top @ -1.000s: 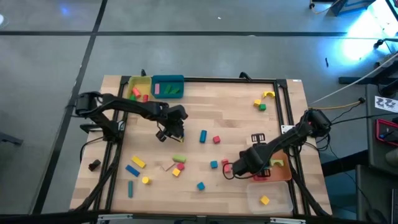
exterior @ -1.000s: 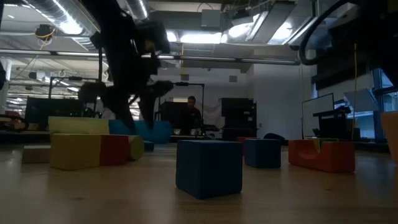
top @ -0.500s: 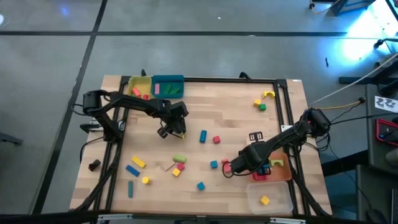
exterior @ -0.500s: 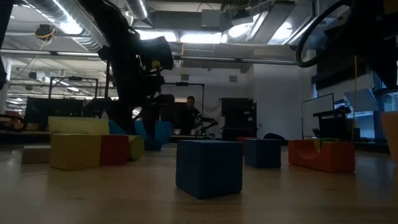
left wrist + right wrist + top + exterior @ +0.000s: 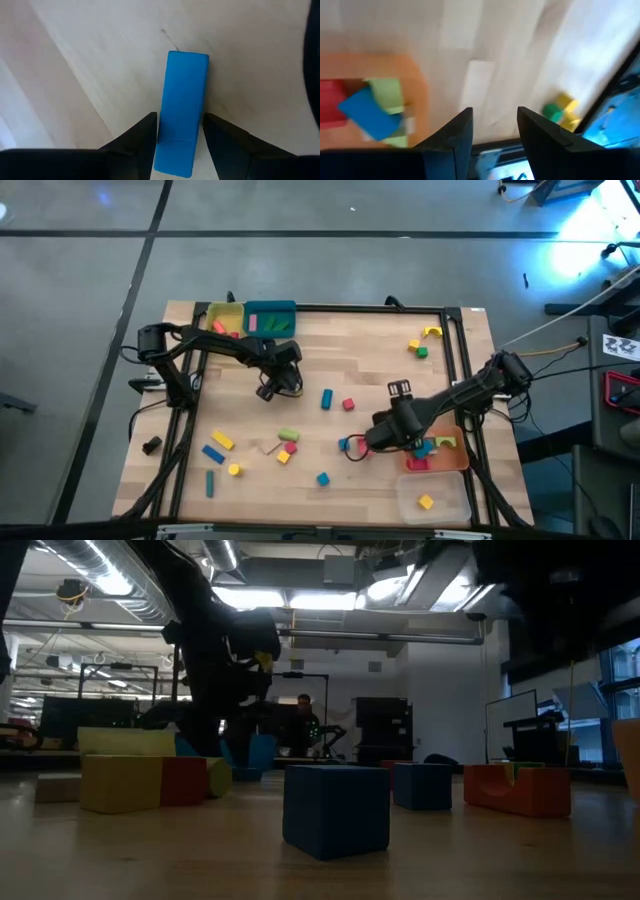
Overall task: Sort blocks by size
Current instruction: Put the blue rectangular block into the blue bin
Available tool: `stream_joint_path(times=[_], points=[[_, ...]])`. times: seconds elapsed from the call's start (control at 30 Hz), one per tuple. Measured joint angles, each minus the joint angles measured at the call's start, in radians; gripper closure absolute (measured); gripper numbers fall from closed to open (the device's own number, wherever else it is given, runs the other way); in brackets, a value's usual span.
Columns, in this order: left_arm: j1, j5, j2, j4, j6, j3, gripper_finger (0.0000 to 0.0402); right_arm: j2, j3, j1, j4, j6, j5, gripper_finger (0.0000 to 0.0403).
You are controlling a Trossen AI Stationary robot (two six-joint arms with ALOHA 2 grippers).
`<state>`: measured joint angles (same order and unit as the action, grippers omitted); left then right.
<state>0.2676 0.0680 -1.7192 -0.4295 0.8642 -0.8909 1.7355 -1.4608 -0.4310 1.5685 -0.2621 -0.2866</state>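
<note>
My left gripper (image 5: 278,383) is left of the table's middle, near the teal tray (image 5: 270,318). It is closing on a blue bar (image 5: 184,100). My right gripper (image 5: 385,436) is at the right, beside the orange tray (image 5: 452,458). It is open and empty in its wrist view (image 5: 495,110). That view shows red, blue and green blocks (image 5: 367,112) in the orange tray. Loose blocks lie flat on the wood: a blue bar (image 5: 326,398), a red cube (image 5: 348,404), a blue cube (image 5: 343,444) and a cluster (image 5: 285,445) near the front left. My left gripper is about to pinch the blue bar by its two long sides (image 5: 172,145) between its two fingers, near the bar's end toward the wrist. The bar lies across the fingers and sticks out well past the fingertips (image 5: 147,125). It still lies on the wood.
A yellow tray (image 5: 225,318) with blocks stands beside the teal one at the far left. A clear tray (image 5: 432,498) with a yellow block is at the front right. A yellow arch and a green block (image 5: 425,340) lie at the far right. A raised frame borders the table.
My left gripper has gone a little toward the table's far edge, nearer the teal tray. My right gripper has shifted toward the table's far left, away from the orange tray.
</note>
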Motion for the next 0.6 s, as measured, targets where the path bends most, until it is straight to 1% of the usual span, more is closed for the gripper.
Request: stream_joint_path(times=[0.07,0.13,0.23,0.33,0.43,0.53,0.6], points=[[0.0,-0.001,0.003,-0.004,-0.065,0.002,0.0263,0.0,-0.007,0.024,-0.005,0.046,-0.041,0.0246],[0.0,-0.001,0.003,-0.008,-0.126,0.002,0.0285,0.0,-0.008,0.055,-0.013,0.093,-0.075,0.0246],[0.0,-0.003,0.003,-0.007,-0.221,0.002,0.0317,0.0,-0.009,0.114,-0.058,0.159,-0.095,0.0246],[0.001,-0.005,0.002,-0.007,-0.312,-0.007,0.0317,0.0,-0.009,0.175,-0.157,0.239,-0.095,0.0246],[0.004,-0.004,-0.003,-0.008,-0.384,-0.028,0.0317,0.0,-0.009,0.227,-0.285,0.355,-0.078,0.0246],[0.014,-0.003,0.006,-0.014,-0.438,-0.063,0.0317,0.0,-0.009,0.269,-0.408,0.484,-0.034,0.0246],[0.027,-0.004,0.026,-0.019,-0.447,-0.097,0.0314,0.0,-0.009,0.291,-0.483,0.564,0.009,0.0246]])
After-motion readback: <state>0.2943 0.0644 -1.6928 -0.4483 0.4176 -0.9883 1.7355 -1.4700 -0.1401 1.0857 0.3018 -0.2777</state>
